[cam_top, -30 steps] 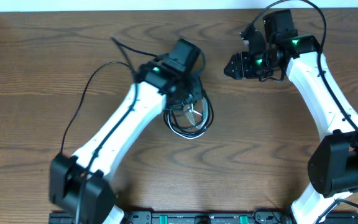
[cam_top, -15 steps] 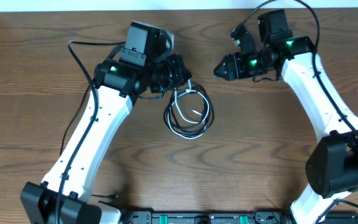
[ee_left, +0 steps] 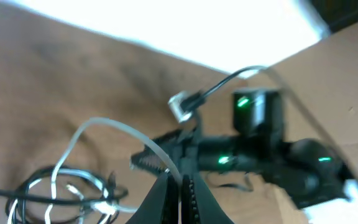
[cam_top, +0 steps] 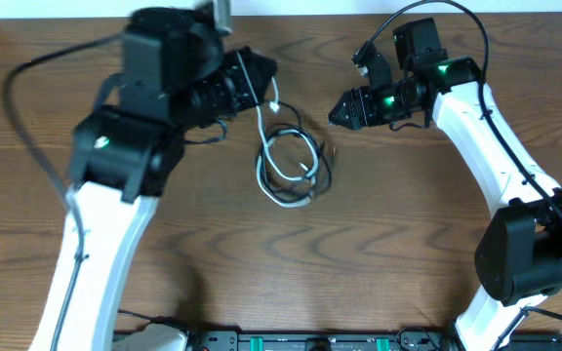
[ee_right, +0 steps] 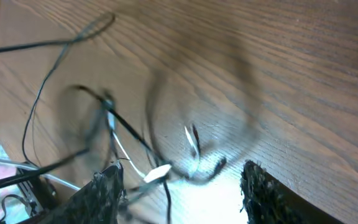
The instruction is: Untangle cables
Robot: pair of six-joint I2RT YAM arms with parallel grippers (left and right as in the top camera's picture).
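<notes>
Step in hand: drawing white cable point(ee_left: 114, 124) from the tangle. Left end effector point(ee_left: 179, 185) was clamped on it, raised above table point(cam_top: 408, 244). Black cable point(cam_top: 325, 175) lay coiled mid-table. Right end effector point(cam_top: 341, 110) stood apart beside it (holding nothing). Next, probably: pin the black loops.

left gripper point(cam_top: 254, 76) rose, lifting the white cable point(cam_top: 263, 122).
</notes>
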